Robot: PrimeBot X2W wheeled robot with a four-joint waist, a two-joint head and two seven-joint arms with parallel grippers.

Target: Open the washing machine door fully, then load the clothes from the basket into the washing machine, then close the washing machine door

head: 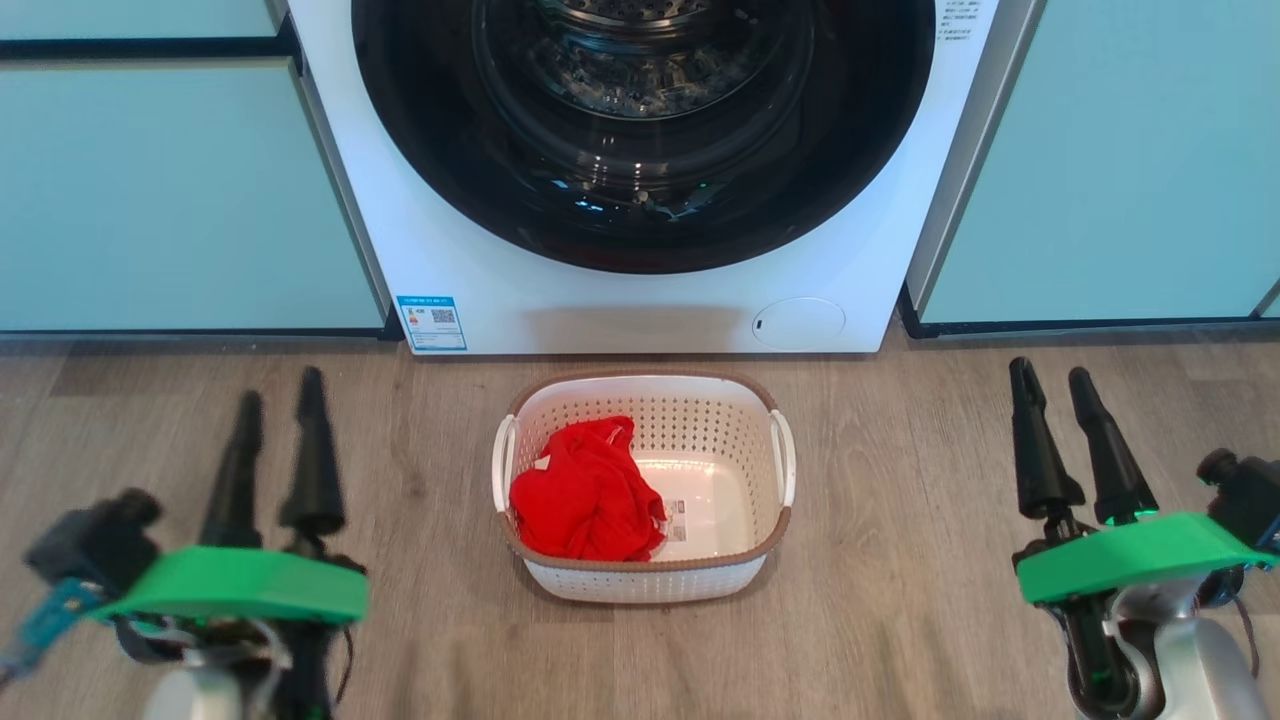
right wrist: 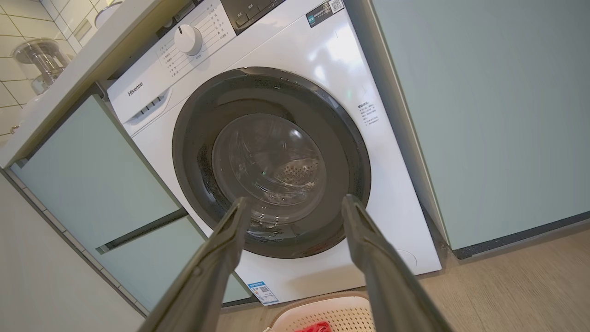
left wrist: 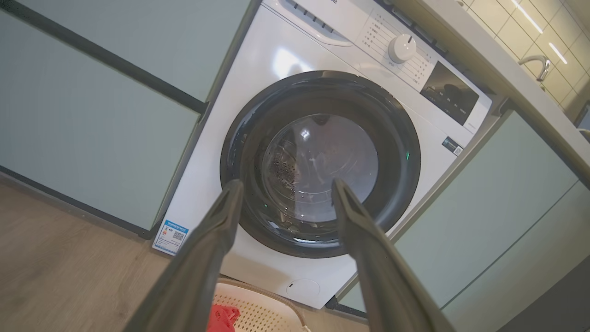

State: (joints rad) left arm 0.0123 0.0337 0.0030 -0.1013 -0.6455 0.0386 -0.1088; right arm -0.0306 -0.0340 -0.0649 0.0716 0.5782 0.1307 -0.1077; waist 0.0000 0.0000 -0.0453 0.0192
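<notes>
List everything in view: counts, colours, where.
washing machine: 1, white, between the cabinets
washing machine door: 1, black rim, clear glass, shut on machine front
basket: 1, white, brown rim, floor before the machine
clothes: 1 garment, red, basket's left side
cabinets: 2 banks, pale teal, flanking the machine
sticker: 1, blue, machine's lower left
dial: 1, white, control panel
left hand: 1, dark fingers, open, lower left
right hand: 1, dark fingers, open, lower right

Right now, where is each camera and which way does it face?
Head: above, looking down at the basket before the washing machine; left gripper, right gripper open below.
Left wrist: low left, tilted up at the washing machine door; own fingers.
Right wrist: low right, same door; own fingers.
Shared: wrists both see door, basket rim.
</notes>
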